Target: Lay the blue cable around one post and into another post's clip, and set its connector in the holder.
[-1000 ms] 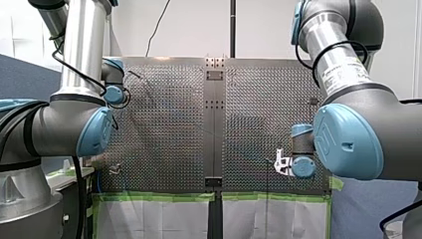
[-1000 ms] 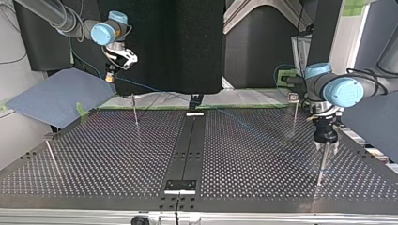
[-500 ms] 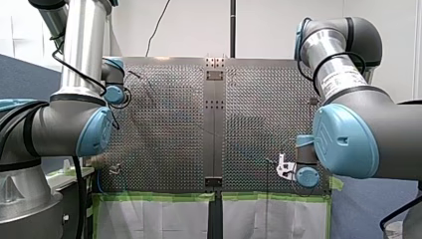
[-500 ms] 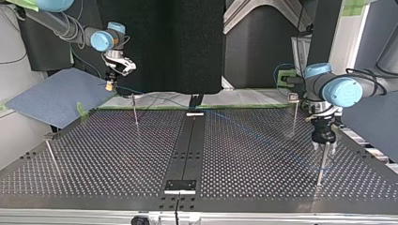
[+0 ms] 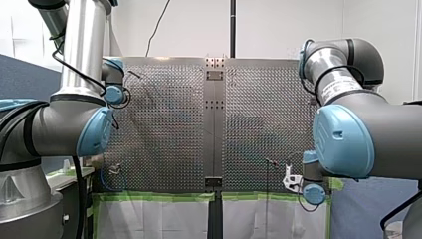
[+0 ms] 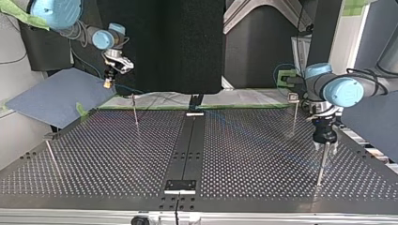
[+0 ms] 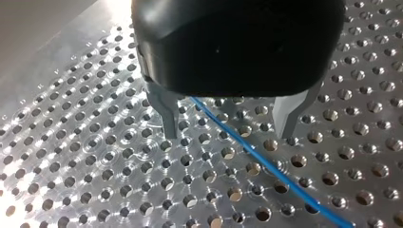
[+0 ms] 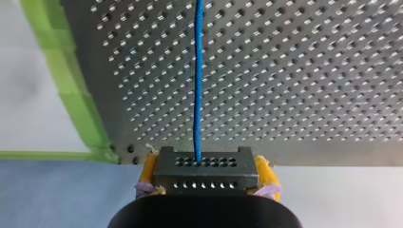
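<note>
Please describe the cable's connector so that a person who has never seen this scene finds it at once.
Look past the green-taped edge of the perforated table, where my right gripper hangs. Between its yellow pads sits the connector: a black block with rows of small holes, the only thing the blue cable runs into.

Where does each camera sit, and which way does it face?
Front: behind and above the arms, looking over the table; my left arm at left, my right arm at right.
Top: across the table, facing the arms, sides crossed.
Left wrist: looks past its open jaws at the blue cable.
Right wrist: looks past jaws shut on the connector.
Both wrist views share the blue cable.
</note>
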`<state>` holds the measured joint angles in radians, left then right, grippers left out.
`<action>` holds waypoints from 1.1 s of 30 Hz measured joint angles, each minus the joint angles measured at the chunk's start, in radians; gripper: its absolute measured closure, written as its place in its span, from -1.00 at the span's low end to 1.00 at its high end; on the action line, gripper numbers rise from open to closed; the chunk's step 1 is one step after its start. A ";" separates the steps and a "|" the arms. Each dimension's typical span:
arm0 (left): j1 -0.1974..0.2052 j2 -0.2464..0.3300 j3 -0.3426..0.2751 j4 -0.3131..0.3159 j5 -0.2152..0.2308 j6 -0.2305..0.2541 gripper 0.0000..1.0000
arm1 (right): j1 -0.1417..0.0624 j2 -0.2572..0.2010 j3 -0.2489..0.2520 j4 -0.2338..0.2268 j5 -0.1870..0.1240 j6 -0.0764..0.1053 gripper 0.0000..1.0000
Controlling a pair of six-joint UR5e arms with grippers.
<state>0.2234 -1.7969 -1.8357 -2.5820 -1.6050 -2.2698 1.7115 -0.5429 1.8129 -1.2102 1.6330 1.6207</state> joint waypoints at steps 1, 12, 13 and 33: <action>0.001 0.000 0.000 0.000 0.000 -0.001 -1.00 | -0.003 0.008 0.000 -0.005 -0.002 0.000 1.00; 0.002 0.000 0.000 -0.003 0.000 0.001 -1.00 | -0.052 0.064 0.000 -0.043 -0.083 0.013 1.00; 0.001 0.000 0.000 -0.003 0.000 0.001 -1.00 | -0.056 0.064 0.000 -0.044 -0.090 0.013 1.00; -0.004 0.000 0.000 -0.004 0.001 0.001 -1.00 | -0.118 -0.044 0.047 -0.048 -0.253 0.050 1.00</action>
<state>0.2190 -1.7969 -1.8358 -2.5864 -1.6040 -2.2690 1.5940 -0.5869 1.8601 -1.2580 1.3803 1.6705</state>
